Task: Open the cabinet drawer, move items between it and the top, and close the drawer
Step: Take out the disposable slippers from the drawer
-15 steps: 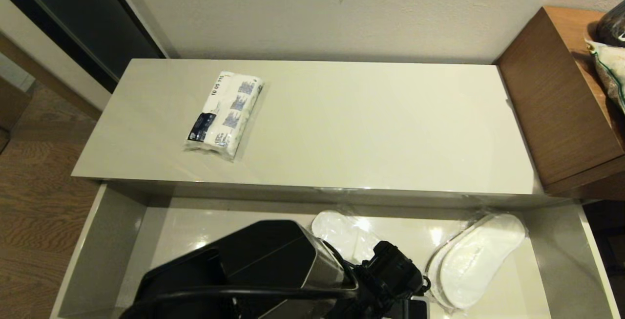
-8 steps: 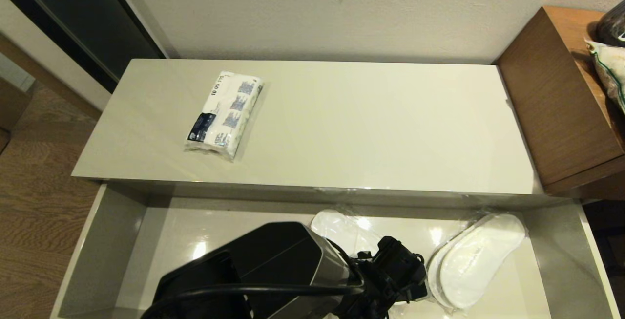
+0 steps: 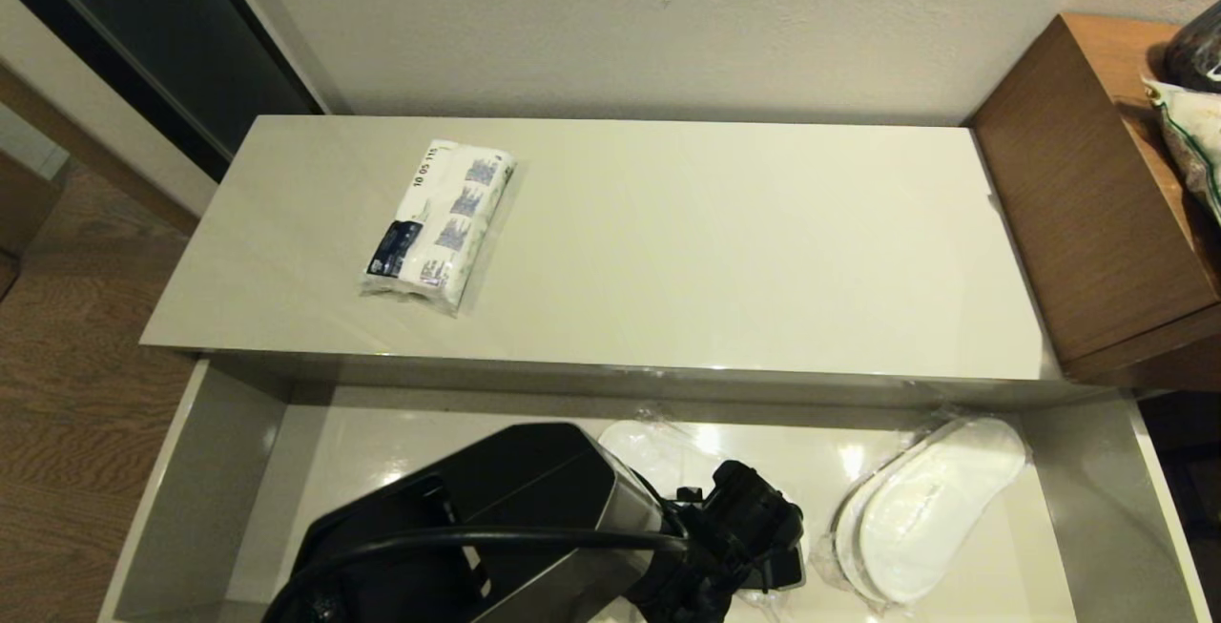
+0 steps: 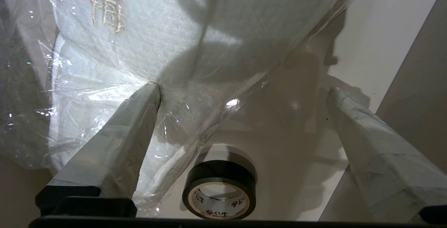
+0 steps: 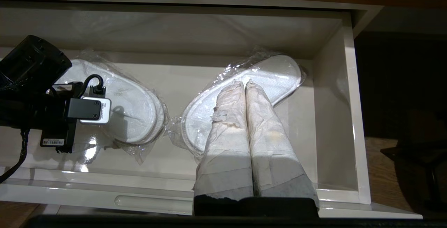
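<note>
Glossy cream top (image 3: 668, 241) under plain wall, tissue packet (image 3: 437, 224) aboard; left fingers (image 4: 139, 116) apart, right fingers (image 5: 241, 116) together.

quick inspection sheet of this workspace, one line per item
surface: cabinet top bare but for one packet
job's things: drawer open; tissue packet on the top; two wrapped slipper packs in the drawer, left pack, right pack
clutter: black tape roll in the drawer
end effectors: left end effector open, over the left pack; right end effector shut, before the drawer
cables: black cable on the left arm
surroundings: brown wooden unit on the right, bags on it
</note>
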Controlling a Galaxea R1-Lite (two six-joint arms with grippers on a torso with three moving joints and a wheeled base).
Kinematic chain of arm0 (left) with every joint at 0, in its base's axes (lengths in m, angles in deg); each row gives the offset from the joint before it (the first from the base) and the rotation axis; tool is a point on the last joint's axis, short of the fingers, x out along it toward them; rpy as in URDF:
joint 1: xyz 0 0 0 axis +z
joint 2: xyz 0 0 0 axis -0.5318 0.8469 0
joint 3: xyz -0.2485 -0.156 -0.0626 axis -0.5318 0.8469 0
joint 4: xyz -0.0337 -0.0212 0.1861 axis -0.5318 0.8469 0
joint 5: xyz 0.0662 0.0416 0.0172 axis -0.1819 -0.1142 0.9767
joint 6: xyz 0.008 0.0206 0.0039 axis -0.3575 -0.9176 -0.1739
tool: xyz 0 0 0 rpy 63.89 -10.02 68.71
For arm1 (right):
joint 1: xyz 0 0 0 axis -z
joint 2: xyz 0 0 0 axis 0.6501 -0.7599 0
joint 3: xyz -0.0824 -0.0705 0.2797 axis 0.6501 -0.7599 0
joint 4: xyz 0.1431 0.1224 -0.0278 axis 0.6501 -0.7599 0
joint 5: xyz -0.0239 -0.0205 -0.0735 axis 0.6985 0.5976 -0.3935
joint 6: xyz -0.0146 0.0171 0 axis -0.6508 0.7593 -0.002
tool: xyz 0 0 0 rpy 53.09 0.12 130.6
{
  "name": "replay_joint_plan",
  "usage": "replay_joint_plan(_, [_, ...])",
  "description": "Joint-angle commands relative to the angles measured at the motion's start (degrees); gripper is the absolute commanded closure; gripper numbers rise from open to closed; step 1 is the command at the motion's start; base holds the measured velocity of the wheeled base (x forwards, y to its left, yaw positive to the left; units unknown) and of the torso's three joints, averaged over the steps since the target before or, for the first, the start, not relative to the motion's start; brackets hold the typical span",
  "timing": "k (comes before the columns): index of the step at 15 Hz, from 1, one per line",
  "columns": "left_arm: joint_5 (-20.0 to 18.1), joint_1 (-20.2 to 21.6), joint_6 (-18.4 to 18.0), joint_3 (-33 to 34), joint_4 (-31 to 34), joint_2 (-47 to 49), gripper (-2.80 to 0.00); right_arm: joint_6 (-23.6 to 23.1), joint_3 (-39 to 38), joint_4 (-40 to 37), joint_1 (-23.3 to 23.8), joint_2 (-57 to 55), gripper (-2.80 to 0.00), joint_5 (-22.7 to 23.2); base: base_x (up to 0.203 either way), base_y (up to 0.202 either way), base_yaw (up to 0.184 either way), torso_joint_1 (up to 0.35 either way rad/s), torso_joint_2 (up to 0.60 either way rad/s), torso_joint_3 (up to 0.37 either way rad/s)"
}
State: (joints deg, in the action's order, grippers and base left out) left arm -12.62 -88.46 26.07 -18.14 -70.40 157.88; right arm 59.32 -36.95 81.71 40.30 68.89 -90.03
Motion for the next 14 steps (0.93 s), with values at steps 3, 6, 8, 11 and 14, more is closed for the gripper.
replay_joint_plan(3, [0.2,0.1,-0.3,-0.4,-0.2,1.0,-2.80,-0.1,0.0,0.0,0.0,-0.1,0.00,0.0,0.000,0.000,0.000,0.000,0.00,0.000])
replay_joint_plan(6, [0.4,0.2,-0.4,-0.4,-1.4,1.4,-2.80,0.0,0.0,0.0,0.0,-0.1,0.00,0.0,0.000,0.000,0.000,0.000,0.00,0.000])
replay_joint_plan(8, [0.5,0.2,-0.5,-0.1,-1.4,1.3,-2.80,0.0,0.0,0.0,0.0,-0.1,0.00,0.0,0.000,0.000,0.000,0.000,0.00,0.000])
replay_joint_plan(11, [0.5,0.2,0.5,-0.7,-1.6,0.9,0.00,0.0,0.0,0.0,0.0,-0.1,0.00,0.0,0.000,0.000,0.000,0.000,0.00,0.000])
replay_joint_plan(14, [0.4,0.2,2.1,-1.8,-1.5,-1.4,0.00,0.0,0.0,0.0,0.0,-0.1,0.00,0.0,0.000,0.000,0.000,0.000,0.00,0.000])
